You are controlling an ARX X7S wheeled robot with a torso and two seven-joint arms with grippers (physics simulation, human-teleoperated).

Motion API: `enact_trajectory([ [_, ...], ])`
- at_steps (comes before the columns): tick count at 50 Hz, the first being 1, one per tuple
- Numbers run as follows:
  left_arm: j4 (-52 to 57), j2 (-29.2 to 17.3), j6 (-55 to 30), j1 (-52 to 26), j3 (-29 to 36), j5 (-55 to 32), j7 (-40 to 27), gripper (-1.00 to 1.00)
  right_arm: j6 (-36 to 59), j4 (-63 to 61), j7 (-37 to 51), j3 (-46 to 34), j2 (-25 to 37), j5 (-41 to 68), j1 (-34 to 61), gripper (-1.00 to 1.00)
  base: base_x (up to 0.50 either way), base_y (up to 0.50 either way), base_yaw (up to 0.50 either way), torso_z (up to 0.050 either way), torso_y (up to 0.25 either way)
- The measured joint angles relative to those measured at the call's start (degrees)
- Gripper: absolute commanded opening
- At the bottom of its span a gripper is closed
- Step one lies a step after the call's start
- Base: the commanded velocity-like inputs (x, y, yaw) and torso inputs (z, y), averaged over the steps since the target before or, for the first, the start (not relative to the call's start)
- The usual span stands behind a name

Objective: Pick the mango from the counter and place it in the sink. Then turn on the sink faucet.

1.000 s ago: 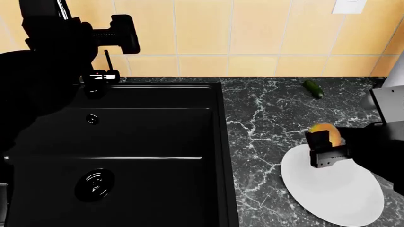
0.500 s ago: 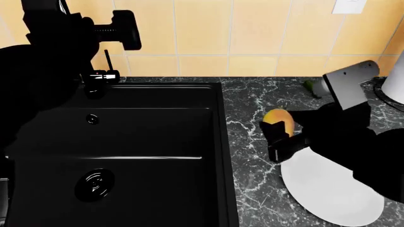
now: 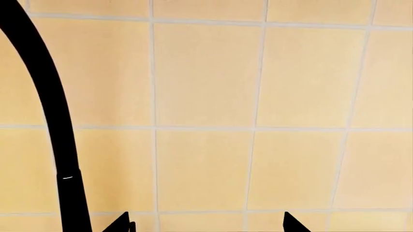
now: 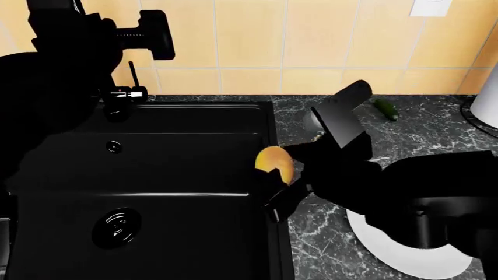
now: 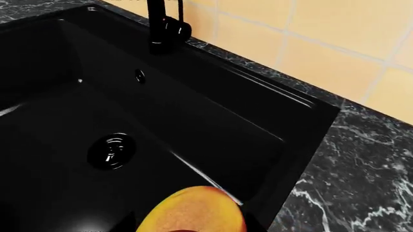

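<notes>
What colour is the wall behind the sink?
Yellow-orange tiles with pale grout lines; clearest in the left wrist view.

right gripper (image 4: 274, 188) carried yellow-orange egg-shaped mango (image 4: 276, 163) left, off white round plate (image 4: 404, 248), now over black rectangular sink's (image 4: 274, 125) rim.

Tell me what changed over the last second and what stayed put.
The right pincer, shut on the mango, carried it from above the white plate leftward across the counter to the sink rim. No release yet. The left pincer stayed raised beside the faucet; the cucumber and plate did not move.
</notes>
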Motion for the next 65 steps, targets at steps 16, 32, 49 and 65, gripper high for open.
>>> enact_trajectory([
  [16,-0.05,-0.04,0.27,0.21,0.29,0.13,0.20,1.00,-0.10,3.25,-3.81,-5.43,-6.57,-5.30,3.39,-1.00,0.00,0.00,0.00,0.000,0.001],
  [32,-0.12,-0.09,0.69,0.48,0.45,0.22,0.44,1.00,-0.32,8.65,-8.56,-11.63,-11.77,-12.04,7.52,-1.00,0.00,0.00,0.00,0.000,0.000],
  [49,-0.64,-0.15,1.37,0.89,0.63,0.57,0.85,1.00,-2.94,15.27,-16.42,-19.07,-17.71,-19.62,11.03,-1.00,0.00,0.00,0.00,0.000,0.000],
  [65,-1.07,-0.12,2.01,1.29,0.83,0.86,1.26,1.00,-5.06,20.37,-21.61,-24.75,-21.88,-24.24,12.42,-1.00,0.00,0.00,0.00,0.000,0.001],
])
